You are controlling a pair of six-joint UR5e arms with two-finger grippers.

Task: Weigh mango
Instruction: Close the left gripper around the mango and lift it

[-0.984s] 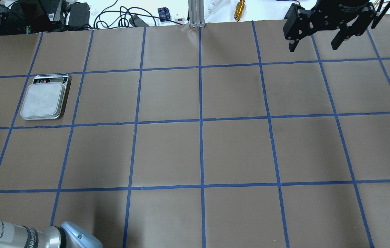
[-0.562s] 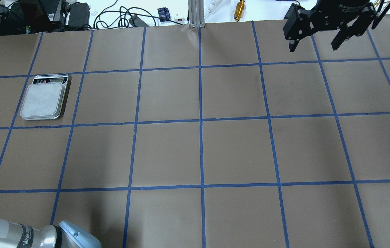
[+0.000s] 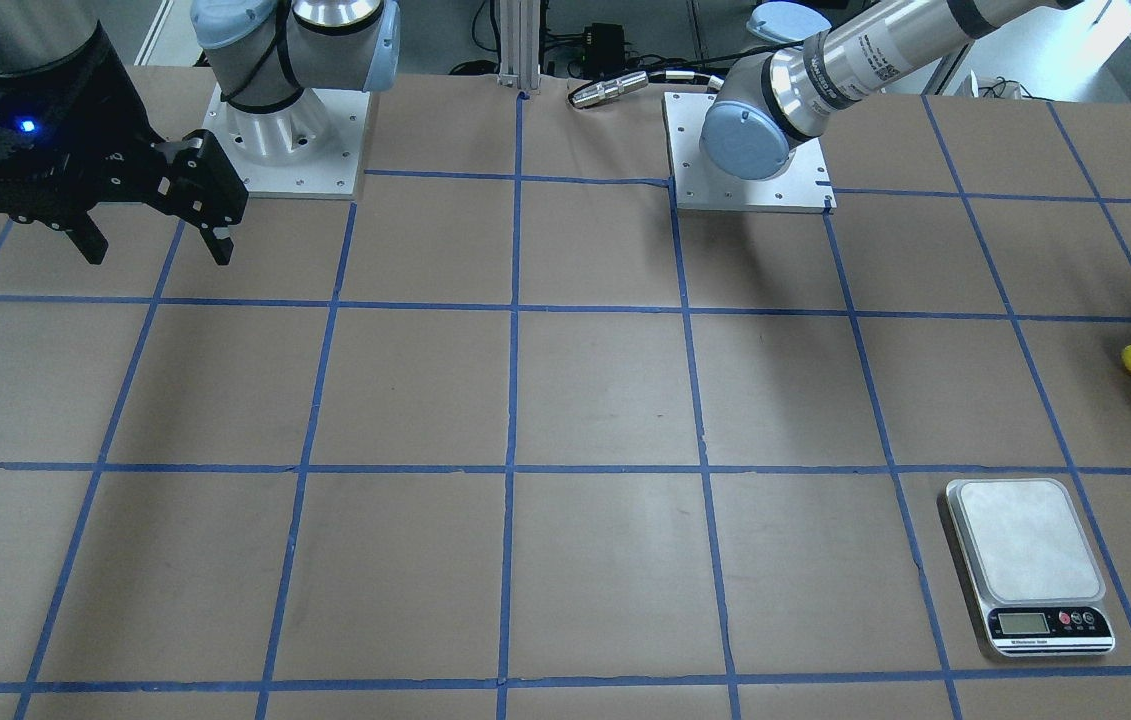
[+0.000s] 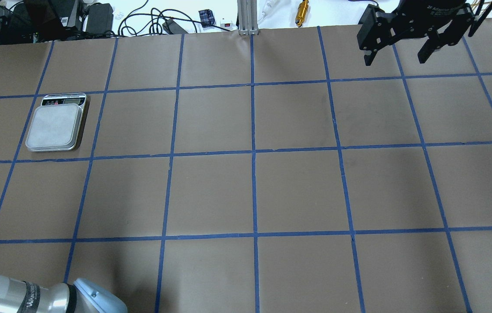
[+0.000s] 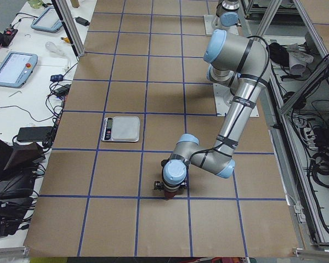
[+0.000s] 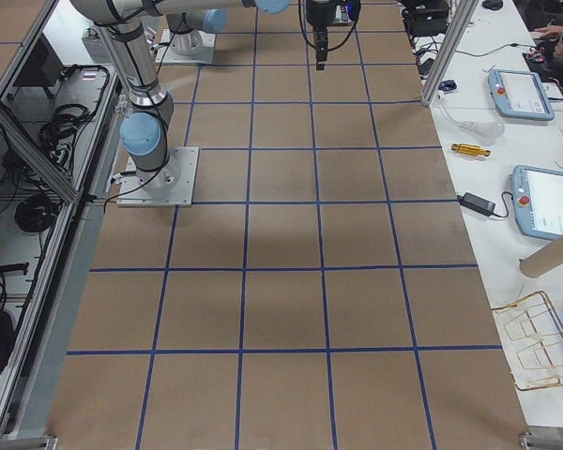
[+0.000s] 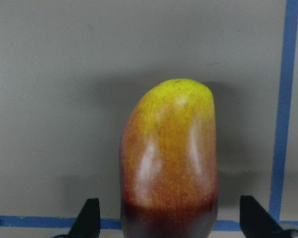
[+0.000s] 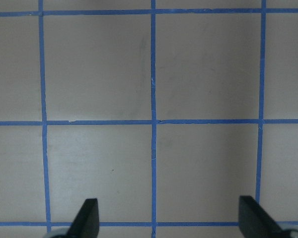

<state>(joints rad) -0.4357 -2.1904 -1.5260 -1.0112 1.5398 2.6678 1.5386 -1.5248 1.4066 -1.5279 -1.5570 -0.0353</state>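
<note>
Mango [image 7: 169, 158] lies on the table [image 3: 575, 400] near the digital scale [image 3: 1025, 545], long axis crosswise to the closing line of the left gripper [image 7: 171, 223], which straddles its red end wide open; right gripper [image 4: 394, 60], also open, hangs well apart.

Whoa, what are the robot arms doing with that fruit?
The left gripper is down around the mango, with its fingers open on either side and not squeezing it. The mango seems to lie on the brown table, off to one side of the silver scale, which has nothing on it. The right gripper hangs open on the other side of the table, holding nothing.
</note>
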